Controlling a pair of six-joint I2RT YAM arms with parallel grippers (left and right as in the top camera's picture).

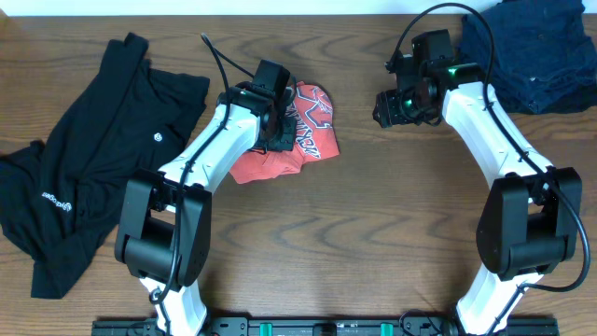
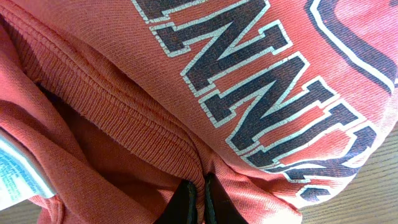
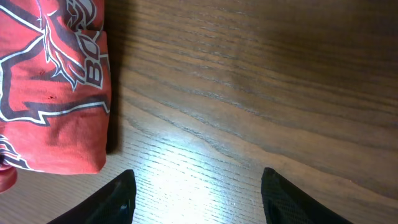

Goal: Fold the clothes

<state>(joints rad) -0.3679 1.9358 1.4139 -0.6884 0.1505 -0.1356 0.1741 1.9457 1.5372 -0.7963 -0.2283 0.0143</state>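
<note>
- A wooden table [image 1: 373,243] seen from above, with two white-and-black robot arms reaching in from the 6 o'clock edge.
- A red-orange T-shirt [image 1: 312,131] lies bunched in a small heap just toward 12 o'clock from the table's centre. Its white-and-black varsity lettering faces up.
- The left gripper [image 1: 280,131] is down on the shirt's 9 o'clock side. In the left wrist view its two black fingertips [image 2: 186,202] are clenched together, pinching a crease of the shirt's fabric just below the ribbed collar [image 2: 118,118].
- A pale label [image 2: 15,171] shows at the 8 o'clock edge of that close-up, and block lettering [image 2: 261,93] fills the 1 o'clock half.
- The right gripper [image 1: 396,107] hangs over bare wood at 3 o'clock from the shirt, apart from it. In the right wrist view its jaws stand spread wide with nothing between them [image 3: 199,199]. The shirt's edge [image 3: 56,93] lies toward 10 o'clock in that view.
- A black top [image 1: 93,159] with small white logos is spread loosely and rumpled at the table's 9 o'clock side, well apart from both grippers.
- A dark blue garment [image 1: 532,51] sits heaped in the 2 o'clock corner, behind the right arm.
</note>
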